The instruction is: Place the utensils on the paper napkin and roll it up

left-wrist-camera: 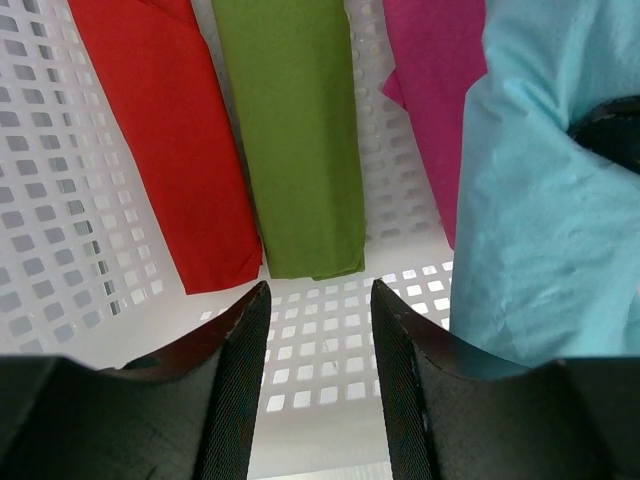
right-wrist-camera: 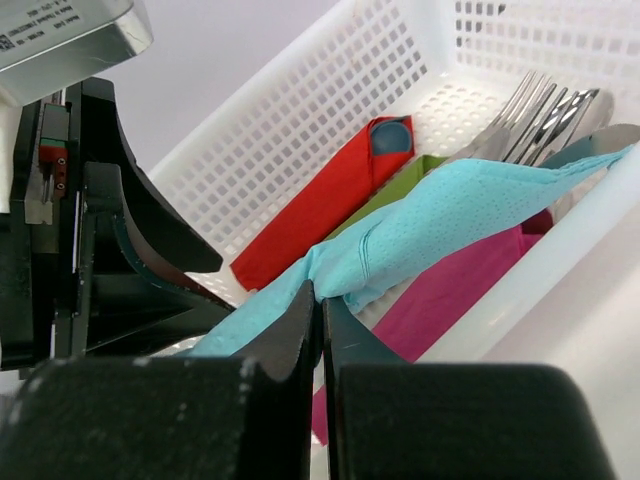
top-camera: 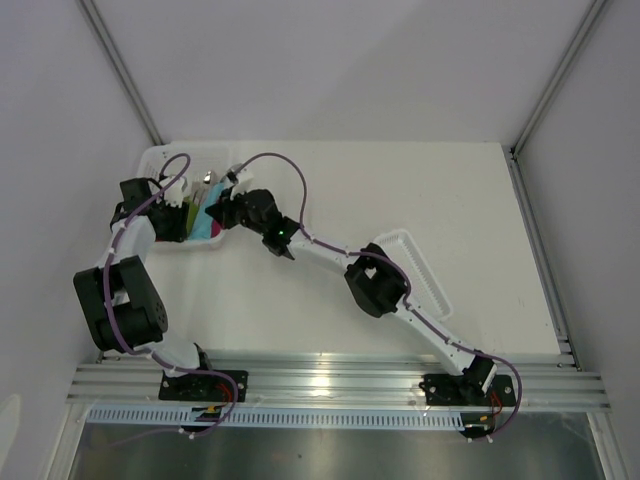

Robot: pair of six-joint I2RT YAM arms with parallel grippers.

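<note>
The teal paper napkin [right-wrist-camera: 450, 215] is bunched lengthwise and lies inside the white basket [right-wrist-camera: 300, 120], beside the rolls. My right gripper [right-wrist-camera: 322, 300] is shut on its middle. Silver fork tines [right-wrist-camera: 545, 110] and a spoon bowl [right-wrist-camera: 620, 135] show at the napkin's far end; I cannot tell whether these utensils are wrapped in it. My left gripper [left-wrist-camera: 318, 300] hangs open over the basket floor [left-wrist-camera: 320, 350], with nothing between its fingers and the napkin [left-wrist-camera: 540, 200] just to its right. From above, only my right gripper is at the napkin [top-camera: 205, 228].
A red roll [left-wrist-camera: 165, 130], a green roll [left-wrist-camera: 290, 130] and a pink roll [left-wrist-camera: 430, 90] lie side by side in the basket [top-camera: 160, 160]. A second white slotted tray [top-camera: 425, 265] lies on the table under my right arm.
</note>
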